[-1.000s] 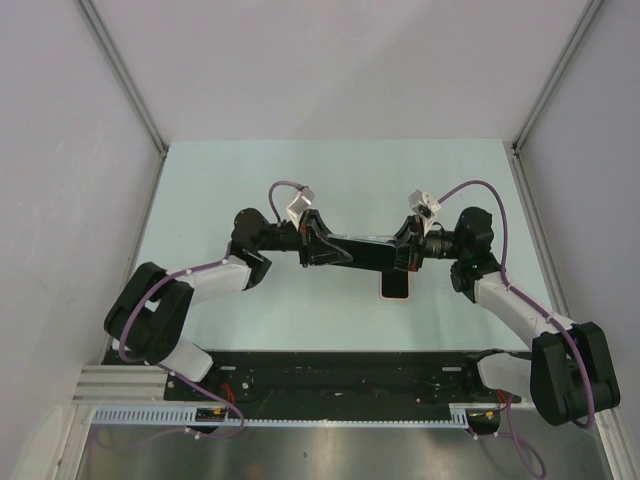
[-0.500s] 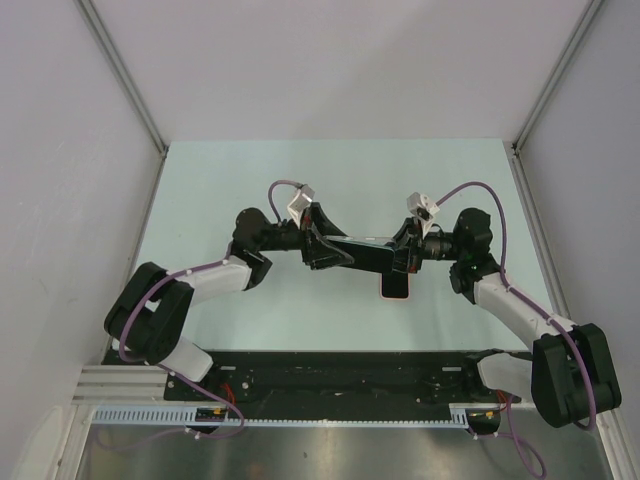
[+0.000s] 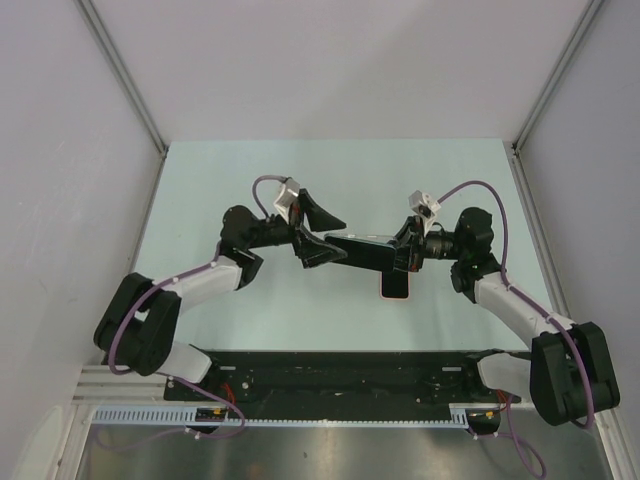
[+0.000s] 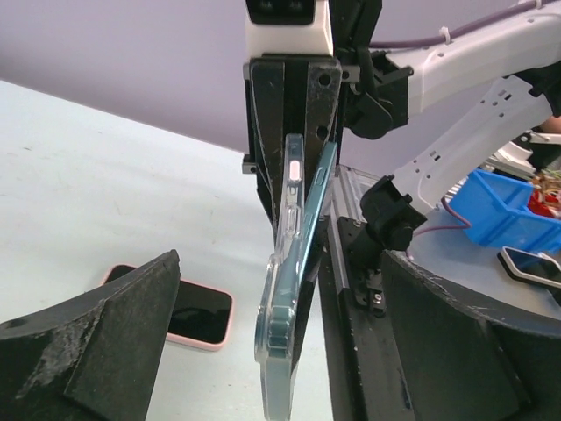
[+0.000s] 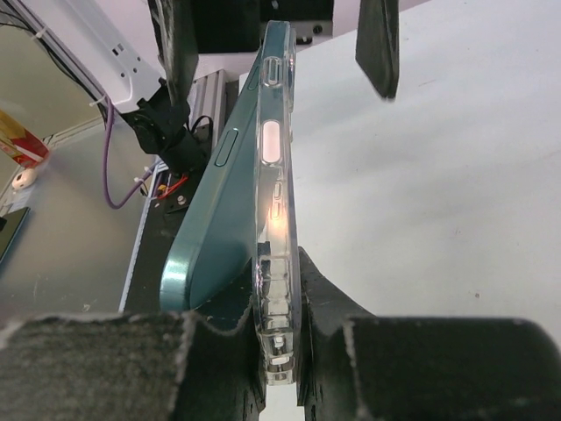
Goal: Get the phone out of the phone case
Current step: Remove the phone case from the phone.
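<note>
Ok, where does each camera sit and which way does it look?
Top external: high behind the arms, looking down on the table; both arms show, the teal phone between them.
Left wrist: on the left arm, facing the right arm; its open left pincer frames the clear case.
Right wrist: on the right arm, facing the left arm; its right pincer clamps the clear case.
Shared: both wrist views show the teal phone leaning out.

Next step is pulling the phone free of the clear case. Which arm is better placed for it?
Likely left. The left gripper is open, its fingers either side of the half-peeled phone, while the right gripper is clamped on the phone case.
</note>
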You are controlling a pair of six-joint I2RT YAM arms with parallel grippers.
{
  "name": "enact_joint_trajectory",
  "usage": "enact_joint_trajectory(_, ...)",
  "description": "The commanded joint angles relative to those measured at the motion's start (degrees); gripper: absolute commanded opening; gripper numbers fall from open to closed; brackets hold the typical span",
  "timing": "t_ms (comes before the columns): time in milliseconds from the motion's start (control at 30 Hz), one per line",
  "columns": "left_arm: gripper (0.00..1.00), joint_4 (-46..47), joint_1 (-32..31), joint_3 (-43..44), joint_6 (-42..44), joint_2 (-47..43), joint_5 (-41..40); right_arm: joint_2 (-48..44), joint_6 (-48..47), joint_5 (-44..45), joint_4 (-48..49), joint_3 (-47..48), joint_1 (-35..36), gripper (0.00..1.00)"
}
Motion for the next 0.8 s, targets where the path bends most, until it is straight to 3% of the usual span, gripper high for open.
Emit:
enact_joint_trajectory(0, 1.00, 0.75, 2.79, 0.12, 2.57, -4.29, -0.70, 0.63, 0.77, 0.60, 2.63, 0.61, -0.59, 0.00)
enact_joint_trajectory(233, 1.00, -3.19, 5.79, 0.29, 8.09, -7.80, -0.34, 3.09, -0.20, 0.86, 1.05, 0.61, -1.55, 0.00)
enact_joint_trajectory(433, 1.00, -23.21, 6.14, 2.13, 28.63, -13.16, -5.17, 5.11, 0.51, 2.27, -0.71, 0.70, -1.91, 0.00)
enact_joint_trajectory(767, 1.00, -40.46, 3.95, 3.63, 50.71, -15.63, -17.21, 8.72, 0.77, 2.62, -5.10, 2.80, -1.91, 0.00)
